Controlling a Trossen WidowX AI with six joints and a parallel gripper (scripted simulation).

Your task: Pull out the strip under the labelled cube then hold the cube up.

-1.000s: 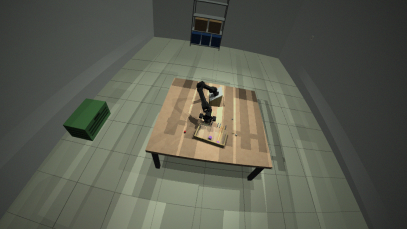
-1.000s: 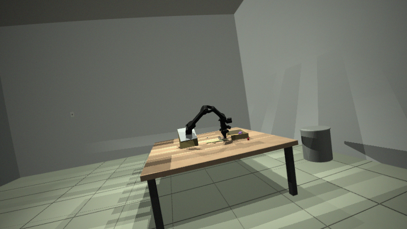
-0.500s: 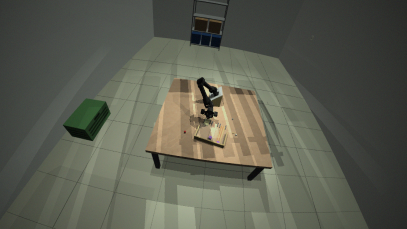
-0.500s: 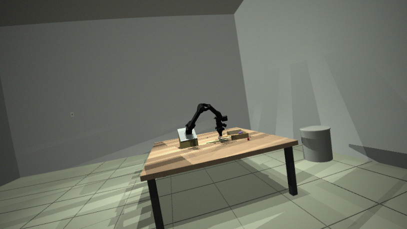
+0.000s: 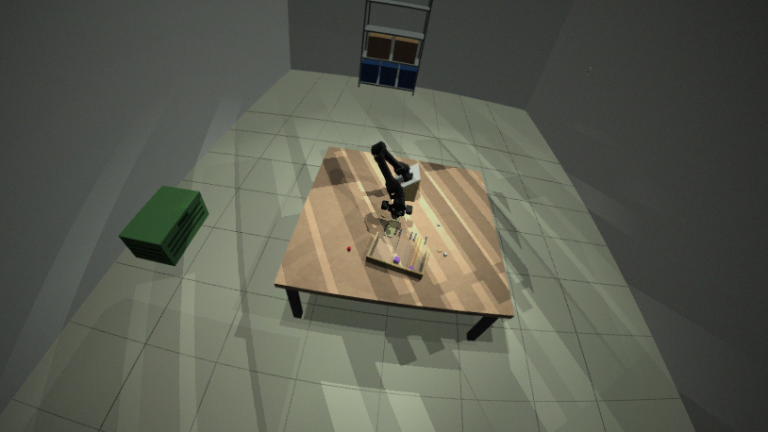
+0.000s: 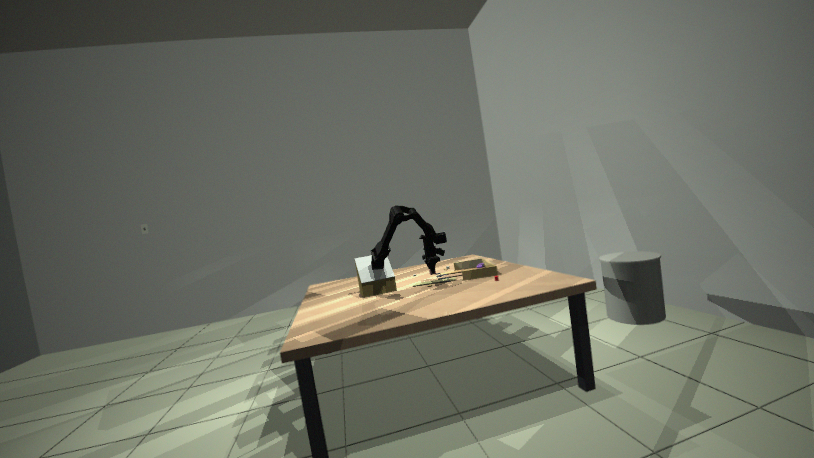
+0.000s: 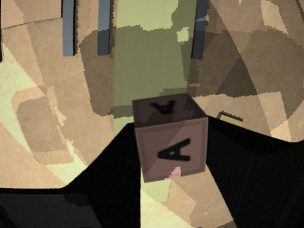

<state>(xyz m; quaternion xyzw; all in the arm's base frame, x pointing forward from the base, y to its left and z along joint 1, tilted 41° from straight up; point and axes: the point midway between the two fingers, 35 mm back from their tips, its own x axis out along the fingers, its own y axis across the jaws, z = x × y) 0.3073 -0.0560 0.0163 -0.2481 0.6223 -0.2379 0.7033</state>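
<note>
- Wood planks of the table (image 5: 322, 225) (image 6: 352, 319), banded with light and shadow, carry the whole job.
- Labelled "A" cube (image 7: 175, 150): between the fingertips, with the pale green strip (image 5: 392, 230) (image 6: 426, 284) (image 7: 150, 65) behind it in the wrist view.
- Gripper (image 5: 396, 214) (image 6: 432, 272) (image 7: 164, 125): partly open, its fingers closed on opposite sides of the cube.
- Key relation: the strip's long axis runs up the wrist view, between the fingers rather than across them. It appears to lie below the cube; exact clearance can't be told.
- Likely the lifting step, near the end; going straight up should keep the strip out of it. A slipping cube is the risk.
- Beyond the strip, the shallow wooden tray (image 5: 392, 267) (image 6: 479, 273) holds a purple block (image 5: 396, 259) (image 6: 481, 265), well apart from the gripper.
</note>
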